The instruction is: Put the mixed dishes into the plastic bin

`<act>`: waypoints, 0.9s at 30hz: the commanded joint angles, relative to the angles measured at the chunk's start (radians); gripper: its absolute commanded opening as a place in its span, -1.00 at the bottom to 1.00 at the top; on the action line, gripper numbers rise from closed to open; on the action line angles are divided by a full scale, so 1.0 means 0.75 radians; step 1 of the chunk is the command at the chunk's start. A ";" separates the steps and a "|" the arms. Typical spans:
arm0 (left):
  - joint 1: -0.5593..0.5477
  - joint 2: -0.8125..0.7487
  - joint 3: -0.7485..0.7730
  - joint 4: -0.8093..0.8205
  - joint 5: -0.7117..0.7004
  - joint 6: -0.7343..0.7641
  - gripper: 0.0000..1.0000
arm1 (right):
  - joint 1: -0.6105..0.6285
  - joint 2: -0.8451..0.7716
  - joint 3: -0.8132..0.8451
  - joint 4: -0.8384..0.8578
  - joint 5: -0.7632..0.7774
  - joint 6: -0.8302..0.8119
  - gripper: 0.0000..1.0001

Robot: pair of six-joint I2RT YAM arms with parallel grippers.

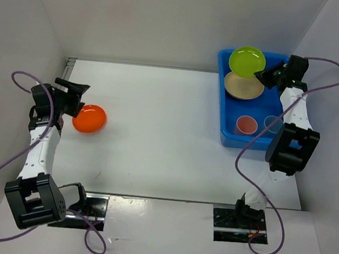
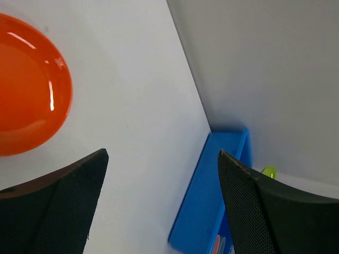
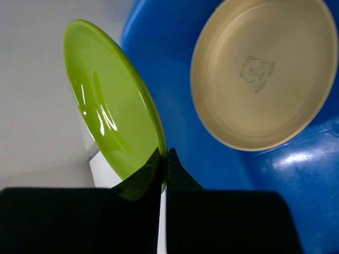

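Lime green plate (image 1: 247,60) over the plastic bin's (image 1: 220,102) far rim.
Right end effector (image 3: 164,157) clenches its edge; left end effector (image 2: 161,152) hangs released beside the orange plate (image 1: 89,118).

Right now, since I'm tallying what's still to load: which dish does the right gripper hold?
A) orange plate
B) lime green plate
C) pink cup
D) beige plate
B: the right gripper is shut on the rim of the lime green plate, held tilted at the blue bin.
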 commanded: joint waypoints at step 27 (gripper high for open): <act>0.172 0.047 -0.462 -0.034 -0.180 -0.073 0.44 | -0.004 0.472 0.386 -0.102 0.309 0.142 -0.97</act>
